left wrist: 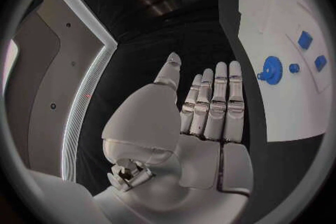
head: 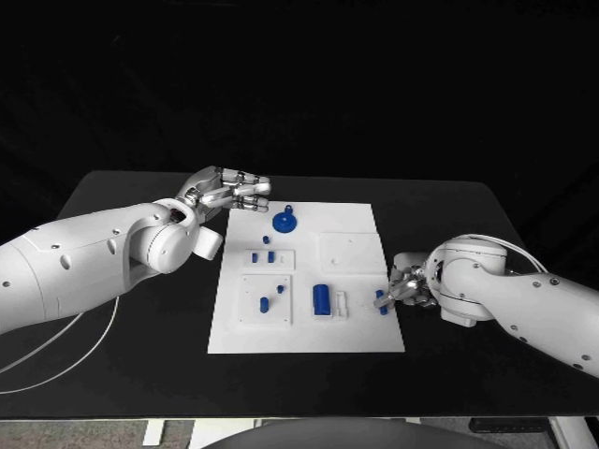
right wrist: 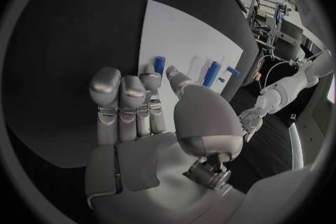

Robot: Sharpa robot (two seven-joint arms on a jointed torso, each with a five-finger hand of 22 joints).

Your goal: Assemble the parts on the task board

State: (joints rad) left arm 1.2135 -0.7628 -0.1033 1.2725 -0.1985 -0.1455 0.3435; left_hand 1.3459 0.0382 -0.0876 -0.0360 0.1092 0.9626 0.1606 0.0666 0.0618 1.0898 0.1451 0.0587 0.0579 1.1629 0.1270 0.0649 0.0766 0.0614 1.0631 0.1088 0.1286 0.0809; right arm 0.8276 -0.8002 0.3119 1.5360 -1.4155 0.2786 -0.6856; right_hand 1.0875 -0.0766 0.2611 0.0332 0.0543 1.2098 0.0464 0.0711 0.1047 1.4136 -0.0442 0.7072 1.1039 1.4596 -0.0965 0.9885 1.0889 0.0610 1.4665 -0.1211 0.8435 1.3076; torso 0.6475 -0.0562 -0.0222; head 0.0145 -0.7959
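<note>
The white task board [head: 354,327] lies mid-table with several blue parts on it. A round blue disc with a handle [head: 286,223] [left wrist: 271,70] sits near its far end, and a blue cylinder [head: 321,298] [right wrist: 212,73] lies in a white holder near its near end. My left hand [head: 232,192] [left wrist: 210,106] hovers off the board's far left corner, fingers straight and side by side, holding nothing. My right hand [head: 405,285] [right wrist: 140,106] is at the board's right edge, its fingertips [right wrist: 149,70] just short of a small blue peg [head: 381,300] [right wrist: 159,64]. I cannot tell whether they touch it.
Small blue pieces [head: 262,254] stand in a raised block left of centre, and two more [head: 265,302] sit in the block nearer me. A white cable [head: 57,360] loops over the table's left side. Black tabletop [head: 516,374] surrounds the board.
</note>
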